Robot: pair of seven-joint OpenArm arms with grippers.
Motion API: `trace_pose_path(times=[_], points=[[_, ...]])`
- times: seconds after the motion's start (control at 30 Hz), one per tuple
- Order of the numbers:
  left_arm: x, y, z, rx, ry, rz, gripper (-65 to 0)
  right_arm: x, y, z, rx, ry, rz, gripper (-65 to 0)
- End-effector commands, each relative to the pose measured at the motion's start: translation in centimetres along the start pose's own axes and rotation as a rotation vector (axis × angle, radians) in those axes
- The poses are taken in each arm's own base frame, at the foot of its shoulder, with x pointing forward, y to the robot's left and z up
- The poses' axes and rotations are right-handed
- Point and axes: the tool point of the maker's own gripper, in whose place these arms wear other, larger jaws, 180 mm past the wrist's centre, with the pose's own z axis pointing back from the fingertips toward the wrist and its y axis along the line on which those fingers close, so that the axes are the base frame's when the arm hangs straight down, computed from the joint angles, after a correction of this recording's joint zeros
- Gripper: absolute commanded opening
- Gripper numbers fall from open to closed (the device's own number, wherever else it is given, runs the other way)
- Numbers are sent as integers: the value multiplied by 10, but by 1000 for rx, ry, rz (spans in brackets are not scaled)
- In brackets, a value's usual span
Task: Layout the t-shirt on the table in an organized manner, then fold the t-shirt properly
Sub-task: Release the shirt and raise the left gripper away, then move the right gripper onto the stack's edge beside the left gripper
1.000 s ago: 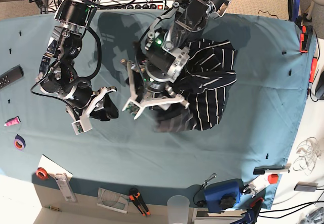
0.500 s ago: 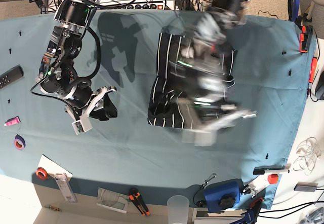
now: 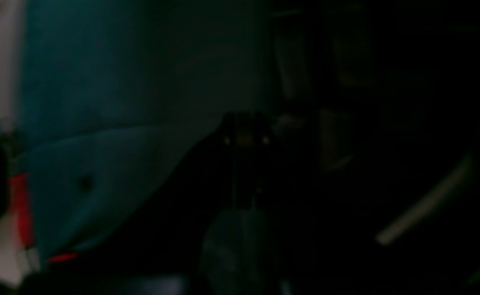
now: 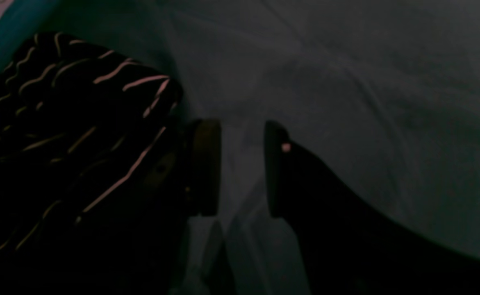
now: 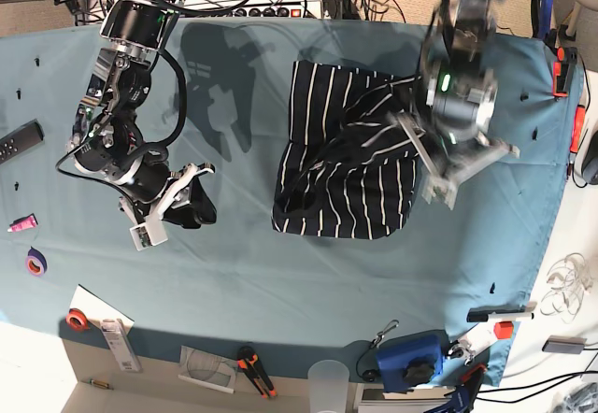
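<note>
Base view: the t-shirt (image 5: pixel 346 175) is seen lying in a loosely folded heap on the table (image 5: pixel 280 273), toward the far middle of the teal cloth, with its stripes running in several directions. The left gripper (image 5: pixel 455 165) is placed at the heap's edge on that view's right side, with its jaws brought together; whether any fabric is pinched between them cannot be told, since the left wrist view is dark and blurred and only teal cloth (image 3: pixel 100 102) and a few blurred objects are made out there. The right gripper (image 5: pixel 173 207) is held well apart from the t-shirt, over bare cloth on the other side of the table. In the right wrist view its fingers (image 4: pixel 205 164) are seen parted with nothing between them, and a bunched piece of striped fabric (image 4: pixel 67 135) is shown just beside one finger.
</note>
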Motion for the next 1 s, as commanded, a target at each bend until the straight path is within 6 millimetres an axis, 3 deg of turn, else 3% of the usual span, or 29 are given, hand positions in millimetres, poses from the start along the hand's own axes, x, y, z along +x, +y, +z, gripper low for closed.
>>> trace_pose_path(times=[0.0,0.1,0.23,0.4,0.5,0.57,0.67,0.77,0.97], points=[[12,-5,9,-31,-60,1,-650,21,-1,4,1,-66,20,-470],[2,-39,20,-193,-66,3,-650,21,-1,4,1,-66,20,-470],[-25,-76,28,-375,-1,13,-650,21,-1,4,2,-67,20,-470],[-56,-108,46,-542,86,9,-650,21,-1,4,2,-67,20,-470],[-65,-117,55,-592,101,15,-650,21,-1,4,4,-69,18,-470],[-55,-114,62,-586,67,10,-650,24,3,4,25,-87,8,-470],[-16,-100,77,-524,-100,36,-650,36,15,6,93,-149,-30,-470],[9,-94,78,-497,-235,64,-650,48,37,5,194,-199,-56,-470],[12,-96,75,-500,-250,78,-650,37,105,-20,378,-101,45,-470]])
